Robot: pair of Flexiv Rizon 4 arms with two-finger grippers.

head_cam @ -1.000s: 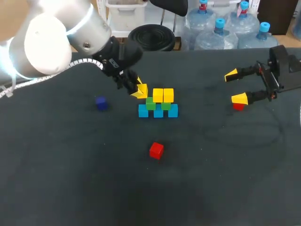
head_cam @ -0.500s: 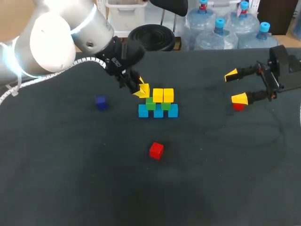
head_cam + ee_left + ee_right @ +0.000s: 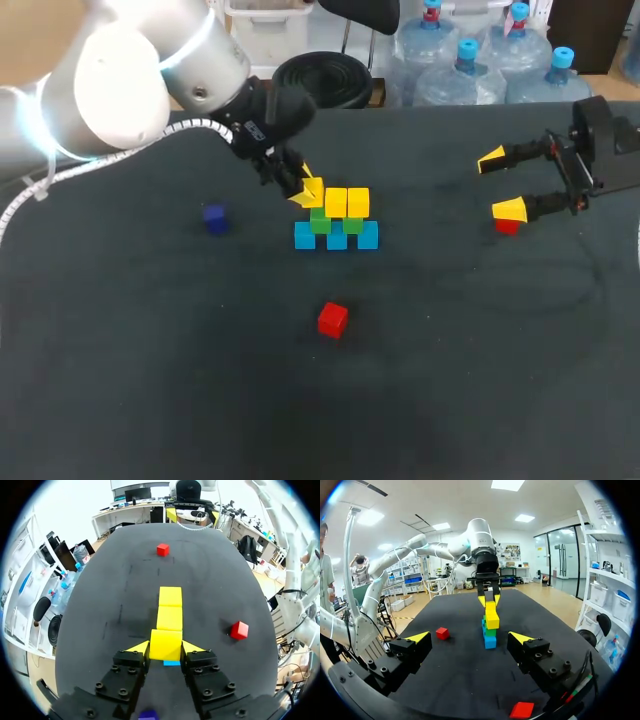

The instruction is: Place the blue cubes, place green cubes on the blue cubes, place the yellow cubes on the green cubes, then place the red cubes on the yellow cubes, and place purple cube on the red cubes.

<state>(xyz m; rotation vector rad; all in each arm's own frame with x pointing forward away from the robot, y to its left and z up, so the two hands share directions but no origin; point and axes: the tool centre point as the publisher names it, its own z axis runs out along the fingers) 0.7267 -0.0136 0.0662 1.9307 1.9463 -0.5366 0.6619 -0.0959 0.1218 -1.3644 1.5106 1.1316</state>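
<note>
Our left arm comes in from the upper left of the head view. Our left claw sits just above the centre of the frame, at the left end of the stack. It is clenched on a held yellow cube. In the left wrist view both yellow fingertips press against its two sides, and a sliver of blue shows beneath it. We cannot tell whether this cube already rests on anything.

Just right of the claw in the head view, a row of three blue cubes lies side by side on the dark surface. Two green cubes sit on the blue row. Two more yellow cubes sit next to each other on the greens. In the left wrist view these two line up straight ahead of the held one.

Our right arm enters from the right edge. Our right claw is in the upper right of the frame, released, with its fingers wide apart and nothing between them. A near red cube lies on the surface just under its lower fingertip in the head view. In the right wrist view it sits beside one finger, not between the two.

A middle red cube lies alone near the centre of the frame, below the stack and well apart from it. The purple cube rests left of the stack, clear of everything else.
</note>
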